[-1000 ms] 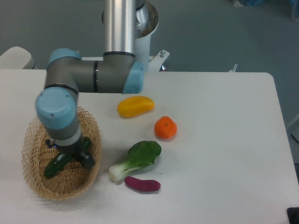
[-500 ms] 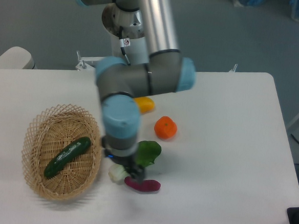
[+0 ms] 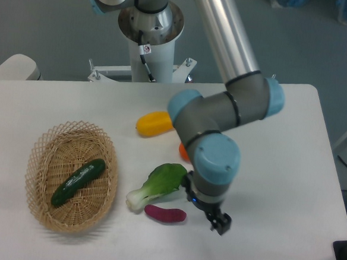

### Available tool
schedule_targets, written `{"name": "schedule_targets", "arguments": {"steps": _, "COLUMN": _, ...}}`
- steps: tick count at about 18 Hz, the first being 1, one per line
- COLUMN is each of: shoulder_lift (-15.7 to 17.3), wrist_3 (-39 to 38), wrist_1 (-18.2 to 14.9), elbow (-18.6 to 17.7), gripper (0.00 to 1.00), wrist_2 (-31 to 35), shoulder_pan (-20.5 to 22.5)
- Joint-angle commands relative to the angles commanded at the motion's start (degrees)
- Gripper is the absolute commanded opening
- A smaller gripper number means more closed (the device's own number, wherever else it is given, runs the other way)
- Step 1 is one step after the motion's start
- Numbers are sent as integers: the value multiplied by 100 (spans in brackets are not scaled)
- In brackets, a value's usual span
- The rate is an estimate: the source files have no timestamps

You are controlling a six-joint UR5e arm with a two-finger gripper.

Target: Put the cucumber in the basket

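Note:
The dark green cucumber (image 3: 77, 182) lies diagonally inside the tan wicker basket (image 3: 43, 150) at the left of the table. My gripper (image 3: 206, 214) hangs over the table to the right of the purple vegetable (image 3: 165, 214), far from the basket. It is empty. One finger (image 3: 221, 223) shows below the wrist; the other is hidden, so the jaw gap cannot be read.
A bok choy (image 3: 159, 185) lies just left of my gripper. A yellow pepper (image 3: 155, 123) lies further back. An orange fruit (image 3: 184, 151) is mostly hidden behind my arm. The robot base (image 3: 150, 33) stands at the back edge.
The arm has swung right from over the basket, past the bok choy, to beside the purple vegetable. The cucumber was left lying in the basket and has not moved since.

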Motion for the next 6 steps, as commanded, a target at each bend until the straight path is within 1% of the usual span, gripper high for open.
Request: {"name": "schedule_targets", "arguments": {"steps": 6, "shoulder_lift": -9, "wrist_3": 44, "wrist_1": 9, "elbow": -44, "gripper": 100, "wrist_2": 9, "shoulder_pan": 18}}
